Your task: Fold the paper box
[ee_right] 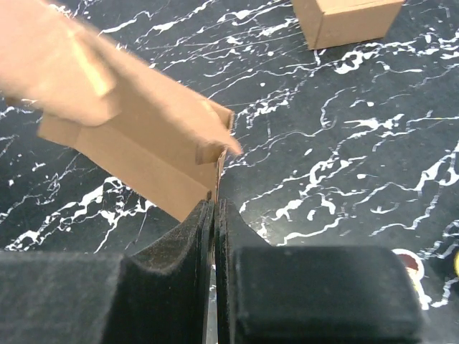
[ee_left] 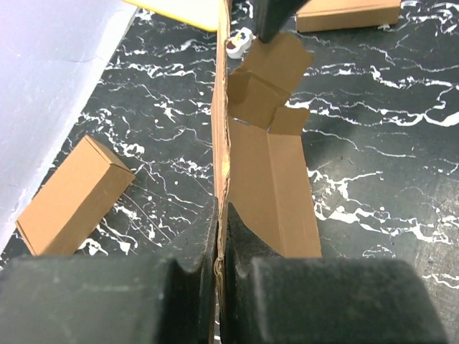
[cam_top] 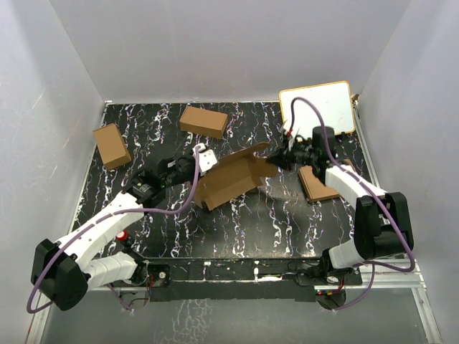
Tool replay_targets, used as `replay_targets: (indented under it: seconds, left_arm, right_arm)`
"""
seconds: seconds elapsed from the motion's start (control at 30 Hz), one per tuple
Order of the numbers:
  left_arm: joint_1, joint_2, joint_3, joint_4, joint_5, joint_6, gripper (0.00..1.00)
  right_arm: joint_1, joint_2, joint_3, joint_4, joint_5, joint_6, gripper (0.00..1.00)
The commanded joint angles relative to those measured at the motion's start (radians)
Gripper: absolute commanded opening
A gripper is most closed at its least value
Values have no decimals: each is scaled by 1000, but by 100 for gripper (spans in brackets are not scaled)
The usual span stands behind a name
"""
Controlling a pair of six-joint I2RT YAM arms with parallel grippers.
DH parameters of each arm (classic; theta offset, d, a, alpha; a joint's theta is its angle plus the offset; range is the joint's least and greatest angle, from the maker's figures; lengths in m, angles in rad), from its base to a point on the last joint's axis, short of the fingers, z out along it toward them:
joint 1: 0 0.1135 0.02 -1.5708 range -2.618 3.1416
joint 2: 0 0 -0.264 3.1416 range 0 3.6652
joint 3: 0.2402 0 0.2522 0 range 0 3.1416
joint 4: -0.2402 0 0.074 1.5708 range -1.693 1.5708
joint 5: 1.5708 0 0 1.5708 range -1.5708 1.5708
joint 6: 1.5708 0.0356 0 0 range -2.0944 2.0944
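Both your left fingers [ee_left: 107,301] and right fingers [ee_right: 323,294] clamp thin edges of the paper box [cam_top: 233,179], so an uneven pull could tear it or slip it free.

Box [cam_top: 233,175]: looked plain brown cardboard, matt, creased, raw-edged. Cartons [cam_top: 111,145]: looked likewise matt brown card, smooth-faced. Tabletop [cam_top: 287,215]: appeared smooth, black with white marbling, faint sheen. Pads [ee_left: 323,301]: seemed matt black, finely grained, foam-like. Board [cam_top: 319,107]: showed smooth white face.

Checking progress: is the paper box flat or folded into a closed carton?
Partly folded: the paper box has panels bent into an open trough, end flaps loose, not closed.
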Motion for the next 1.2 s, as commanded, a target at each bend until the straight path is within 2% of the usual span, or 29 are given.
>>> replay_targets:
  seconds: [0.0, 0.13, 0.33, 0.5, 0.63, 0.83, 1.03, 1.17]
  left_arm:
    - [1, 26, 25, -47, 24, 33, 0]
    - [1, 33, -16, -24, 73, -28, 0]
    - [0, 11, -81, 19, 126, -120, 0]
    - [1, -22, -128, 52, 106, -195, 0]
    - [0, -67, -190, 147, 73, -281, 0]
    - [1, -96, -221, 190, 46, -323, 0]
    - [1, -73, -211, 162, 73, -311, 0]
    - [1, -79, -219, 125, 95, -269, 0]
  right_arm:
    - [42, -27, -230, 630, 24, 105, 8]
    - [62, -26, -334, 766, 58, 86, 8]
    - [64, -76, -422, 809, 47, 48, 8]
    - [64, -98, -450, 807, 10, 48, 8]
    - [63, -102, -432, 726, -18, 25, 8]
    - [64, -102, -406, 605, -53, -25, 8]
    - [64, -93, -384, 527, -127, -36, 9]
    - [64, -85, -360, 413, -137, -98, 14]
